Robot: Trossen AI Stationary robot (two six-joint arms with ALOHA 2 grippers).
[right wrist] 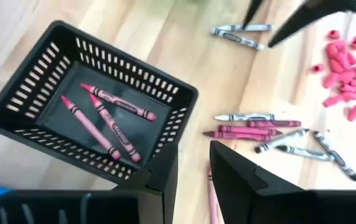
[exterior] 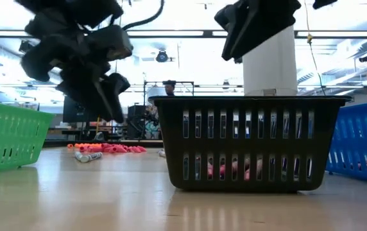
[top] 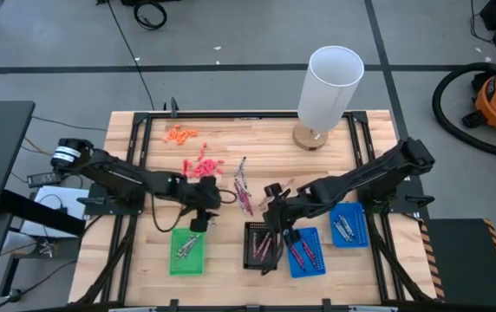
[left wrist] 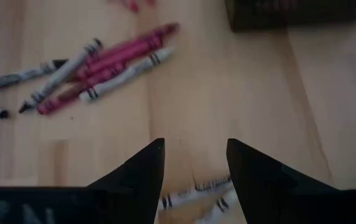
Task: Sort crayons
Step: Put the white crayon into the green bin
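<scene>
High view: the wooden worktop (top: 257,147) carries a tall white cylinder (top: 328,91) at its far edge, then four small trays along the near side: a green tray (top: 187,251), a black tray (top: 260,245) and two blue trays (top: 307,253), with the second blue tray (top: 349,224) furthest right. The left end effector (top: 198,222) hovers over bare wood, beyond and to the right of the green tray's far end, its fingers (left wrist: 142,171) spread apart with nothing between them; silvery-grey crayons (left wrist: 190,194) lie directly beneath them, and a loose cluster of maroon and grey crayons (left wrist: 97,65) lies on the bare wood a little ahead. The right end effector (top: 273,232) hangs over the black tray's far edge, its fingers (right wrist: 234,168) parted and empty, a pinkish crayon (right wrist: 213,198) lying just below the gap between them. Inside the black tray (right wrist: 84,118) lie several pinkish-red crayons (right wrist: 106,118). Beside that tray, on the wood, another mixed bunch of crayons (right wrist: 271,134) lies near the fingertips, and small pink pieces (right wrist: 346,65) are scattered further off. Orange bits (top: 179,133) sit near the worktop's far left corner.
</scene>
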